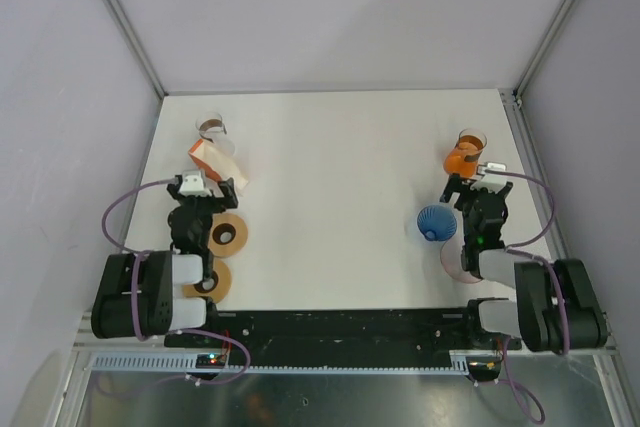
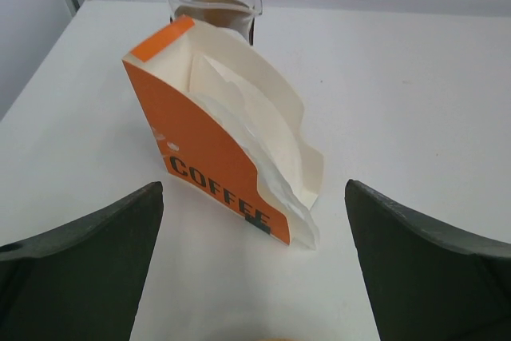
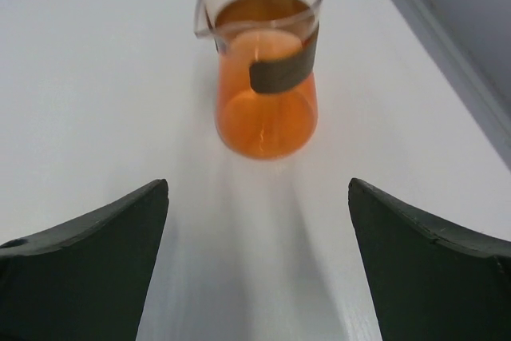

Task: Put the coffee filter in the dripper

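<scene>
White coffee filters [image 2: 247, 109] stand in an open orange box [image 2: 211, 169] marked COFFEE, seen close ahead in the left wrist view. My left gripper [image 2: 254, 269] is open just short of the box [image 1: 207, 157], nothing between its fingers. The blue ribbed dripper [image 1: 434, 221] lies on the table at the right, beside my right arm and out of the right wrist view. My right gripper [image 3: 259, 269] is open and empty, facing an orange glass carafe [image 3: 267, 77].
A clear glass carafe with a dark band [image 2: 211, 5] stands right behind the filter box. Two brown wooden rings [image 1: 228, 235] [image 1: 212, 282] lie under my left arm. A clear pinkish cone [image 1: 455, 259] sits near the right arm's base. Frame posts and walls bound the table.
</scene>
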{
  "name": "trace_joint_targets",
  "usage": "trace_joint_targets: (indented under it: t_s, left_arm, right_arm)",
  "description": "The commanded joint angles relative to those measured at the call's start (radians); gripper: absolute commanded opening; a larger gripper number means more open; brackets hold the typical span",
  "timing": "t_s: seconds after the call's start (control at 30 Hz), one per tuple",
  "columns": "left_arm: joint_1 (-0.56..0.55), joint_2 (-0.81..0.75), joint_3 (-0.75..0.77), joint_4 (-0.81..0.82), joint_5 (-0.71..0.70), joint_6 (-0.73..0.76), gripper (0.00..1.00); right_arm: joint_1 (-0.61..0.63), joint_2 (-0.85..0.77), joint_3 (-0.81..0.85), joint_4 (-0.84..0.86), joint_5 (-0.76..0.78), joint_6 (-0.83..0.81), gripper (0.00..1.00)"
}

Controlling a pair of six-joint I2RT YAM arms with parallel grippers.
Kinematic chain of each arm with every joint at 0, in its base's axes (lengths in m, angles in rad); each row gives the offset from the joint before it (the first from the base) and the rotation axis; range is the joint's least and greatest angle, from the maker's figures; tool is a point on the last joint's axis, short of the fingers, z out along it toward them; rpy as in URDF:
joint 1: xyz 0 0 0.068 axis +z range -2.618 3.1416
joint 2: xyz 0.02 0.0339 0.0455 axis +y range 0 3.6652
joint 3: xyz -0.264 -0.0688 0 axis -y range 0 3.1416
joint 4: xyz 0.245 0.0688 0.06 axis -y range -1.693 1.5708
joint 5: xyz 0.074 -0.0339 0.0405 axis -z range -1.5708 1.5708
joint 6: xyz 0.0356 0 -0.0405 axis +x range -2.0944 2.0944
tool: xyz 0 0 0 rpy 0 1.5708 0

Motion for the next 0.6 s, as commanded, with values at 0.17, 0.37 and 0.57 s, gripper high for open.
trace_joint_targets:
  t_s: [0.17, 0.37, 0.57]
  left_arm:
    - [-0.004, -0.170, 0.046, -0.139, 0.130, 0.090, 1.00]
    - [-0.004, -0.246, 0.146, -0.376, 0.178, 0.130, 1.00]
    - [-0.004, -0.304, 0.223, -0.570, 0.185, 0.159, 1.00]
  right_arm:
    - [0.016, -0.302, 0.121, -0.368, 0.018, 0.021, 0.99]
    - [0.009, -0.416, 0.226, -0.621, -0.002, 0.094, 0.99]
    - [-0.018, -0.457, 0.414, -0.904, -0.103, 0.203, 0.93]
